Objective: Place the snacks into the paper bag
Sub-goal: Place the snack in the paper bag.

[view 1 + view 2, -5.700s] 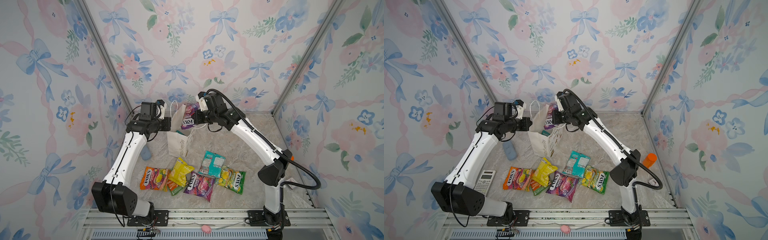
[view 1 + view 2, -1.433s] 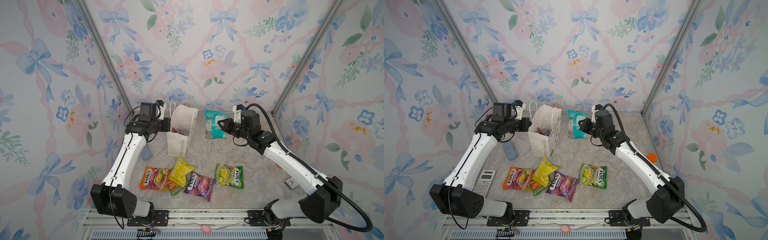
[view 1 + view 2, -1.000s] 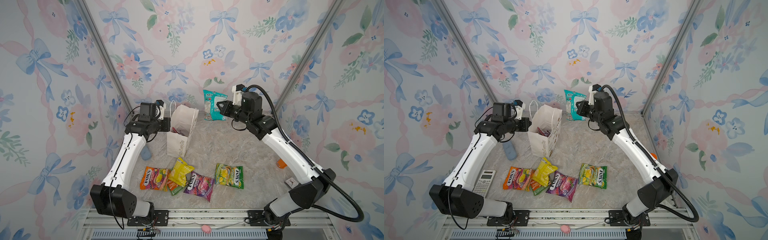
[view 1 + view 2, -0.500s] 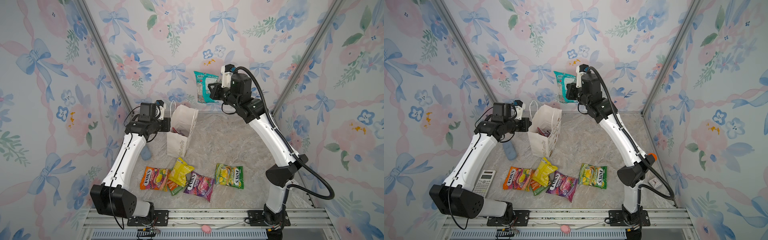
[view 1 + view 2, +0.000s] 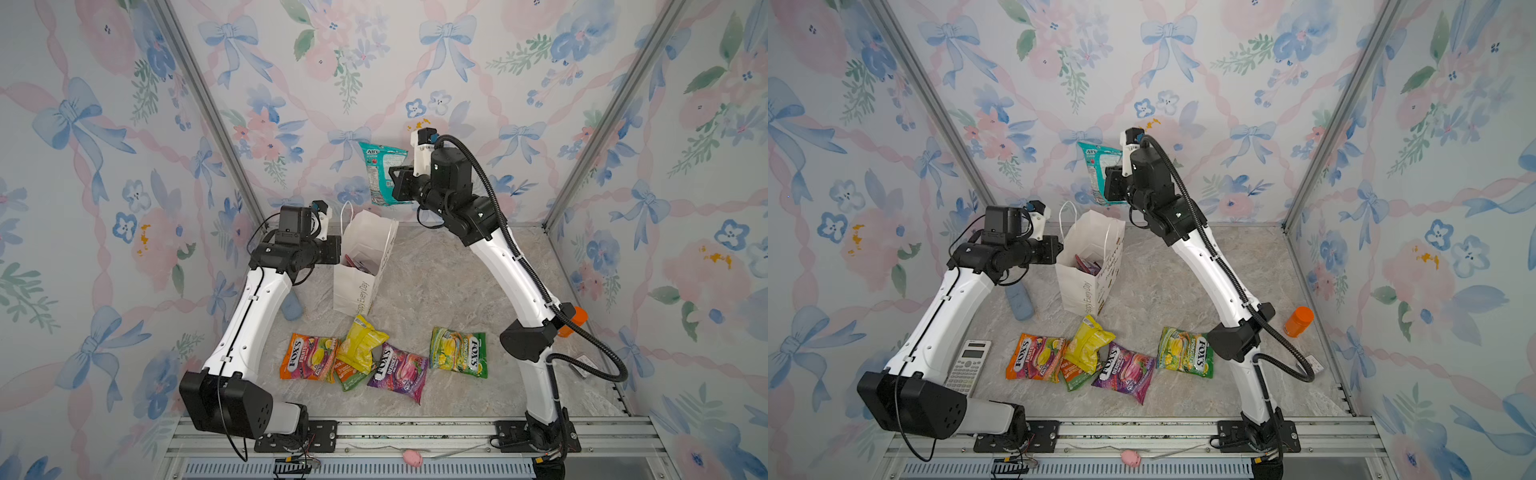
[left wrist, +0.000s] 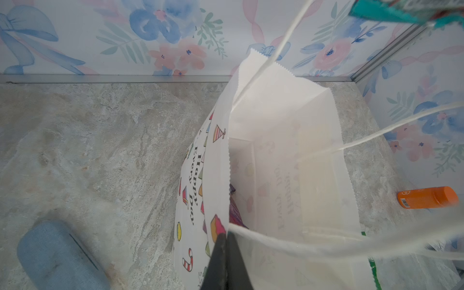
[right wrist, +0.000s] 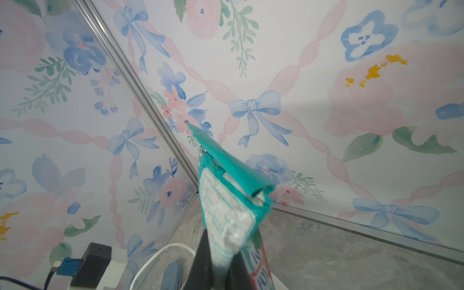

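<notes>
Presently, by item, hands first.

Right hand [image 7: 222, 248]: clamped on the teal packet [image 5: 380, 166] by its right edge. The packet hangs upright, high in the air above the far rim of the bag [image 5: 353, 286], clear of it and not yet inside.

Left hand [image 6: 226, 237]: fingers together on the bag's left rim, pinching the paper beside a cord handle and holding the mouth spread.

Bag: white, upright on the worktop [image 5: 436, 282], far left of centre, mouth open. Contents: purple and red packet edges [image 5: 1087, 264] show inside. The count is unclear, at least one.

Loose packets, near row on the worktop, left to right:
- orange packet [image 5: 307, 357]
- green-and-orange packet [image 5: 351, 374], partly under its neighbours
- yellow packet [image 5: 361, 343], crumpled, lying over it
- purple packet [image 5: 399, 370]
- green packet [image 5: 457, 351], apart from the rest

Five in all, the yellow one right at the bag's near foot.

Not for packing: calculator [image 5: 969, 365], near left; blue-grey case [image 5: 1019, 301], just left of the bag; orange bottle [image 5: 1299, 321], at the right.

Status, as judged: a small part packed, one packet in the air to be lowered into the mouth, five to fetch. Well under half done.
</notes>
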